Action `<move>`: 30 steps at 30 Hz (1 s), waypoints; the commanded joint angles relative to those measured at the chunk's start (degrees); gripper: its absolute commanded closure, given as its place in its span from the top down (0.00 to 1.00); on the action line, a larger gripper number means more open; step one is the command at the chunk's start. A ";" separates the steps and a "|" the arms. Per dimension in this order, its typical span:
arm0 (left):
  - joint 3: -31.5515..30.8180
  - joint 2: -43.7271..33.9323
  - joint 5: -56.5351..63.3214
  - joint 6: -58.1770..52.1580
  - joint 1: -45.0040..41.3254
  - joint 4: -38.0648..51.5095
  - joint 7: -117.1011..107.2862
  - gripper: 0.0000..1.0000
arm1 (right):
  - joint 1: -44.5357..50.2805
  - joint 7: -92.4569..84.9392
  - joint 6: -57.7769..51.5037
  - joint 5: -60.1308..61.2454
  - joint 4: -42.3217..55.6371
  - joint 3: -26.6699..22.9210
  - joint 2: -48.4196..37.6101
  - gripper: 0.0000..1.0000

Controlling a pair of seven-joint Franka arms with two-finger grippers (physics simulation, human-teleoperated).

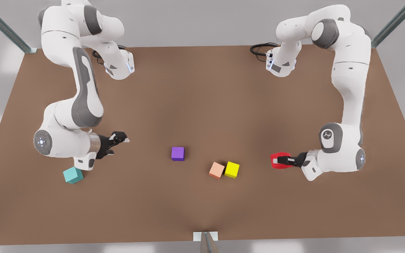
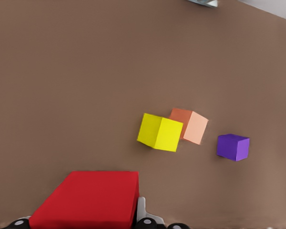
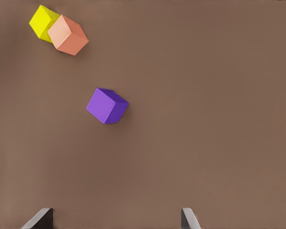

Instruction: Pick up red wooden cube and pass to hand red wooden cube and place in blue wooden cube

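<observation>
Brown tabletop runs wide under two white arms, with grey walls beyond it. From the front view, the left gripper sits at the front view's right, turned sideways, its fingers clamped on the red wooden cube, which hangs well above the surface. At the front view's left the right gripper points inward toward the middle, empty. The blue wooden cube rests on the tabletop just below that arm's wrist, well apart from the red one. Between the arms lie a purple cube and, touching each other, a salmon cube and a yellow cube.

Left wrist view: the red wooden cube looms close between the fingers, with the yellow cube, salmon cube and purple cube farther off.

Right wrist view: two fingertips stand wide apart with nothing between them; the purple cube lies ahead.

The handover comes next, I judge. The hold looks to be near the cube's edge, so it could twist or slip as the other fingers close. A low sweep across the middle could also knock the loose cubes.
</observation>
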 commanded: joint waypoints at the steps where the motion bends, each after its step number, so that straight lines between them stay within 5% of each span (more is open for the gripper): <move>1: -6.58 4.14 -9.44 -8.92 0.00 4.71 -36.60 0.52 | -0.19 -31.45 0.30 17.47 0.22 -0.01 1.58 1.00; 6: -10.46 13.38 -23.34 4.60 -9.40 15.19 -39.24 0.55 | 1.38 -38.83 5.13 37.42 4.35 0.43 9.05 1.00; 15: -12.92 16.63 -25.62 6.02 -11.60 16.68 -17.11 0.55 | 4.55 -82.15 15.51 46.57 3.38 0.52 11.60 1.00; 30: -14.15 18.21 -29.75 9.01 -13.18 16.50 4.79 0.54 | 8.86 -85.06 15.77 54.57 -1.81 2.10 12.04 1.00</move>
